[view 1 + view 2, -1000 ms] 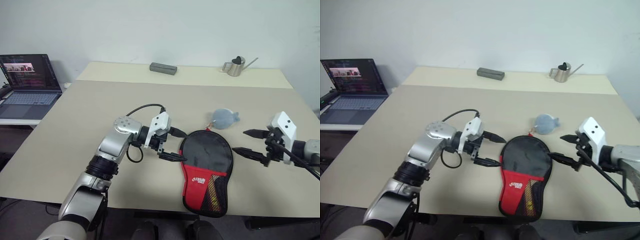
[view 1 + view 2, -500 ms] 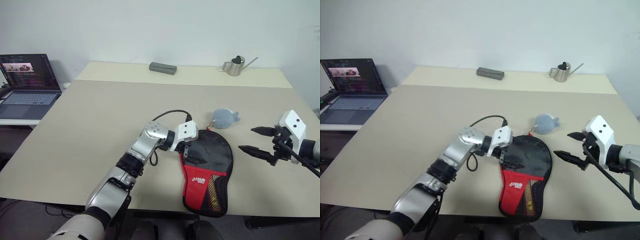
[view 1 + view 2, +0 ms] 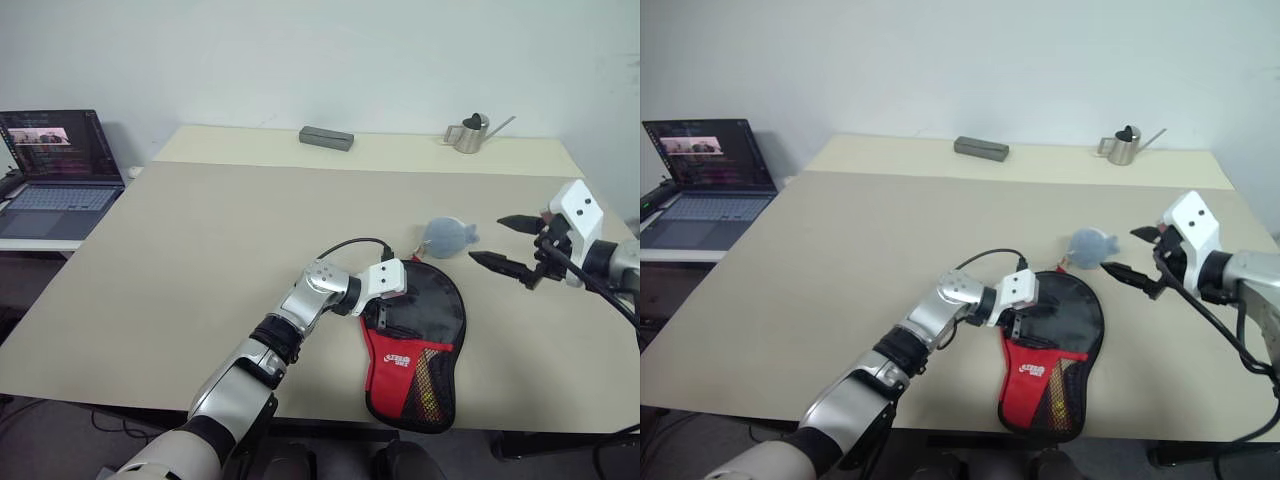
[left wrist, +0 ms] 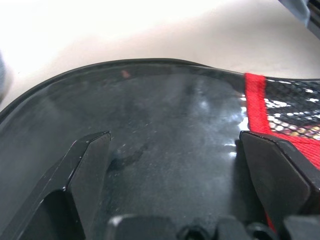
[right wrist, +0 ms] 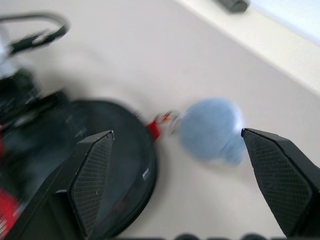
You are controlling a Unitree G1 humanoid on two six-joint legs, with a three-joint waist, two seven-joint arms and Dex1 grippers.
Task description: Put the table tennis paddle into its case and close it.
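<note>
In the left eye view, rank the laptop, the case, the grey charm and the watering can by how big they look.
1. laptop, edge-cropped, and case: too close to rank
2. grey charm
3. watering can, though it stands farther off

The beige table [image 3: 200, 260] bears the case [image 3: 420, 345], a grey box [image 3: 326, 137] and a small can [image 3: 468, 134].

A beige table [image 3: 200, 230] stands against a plain white wall [image 3: 300, 50].

An office or lab: bare white wall, open laptop [image 3: 58, 170] beside the beige table [image 3: 200, 250].
</note>
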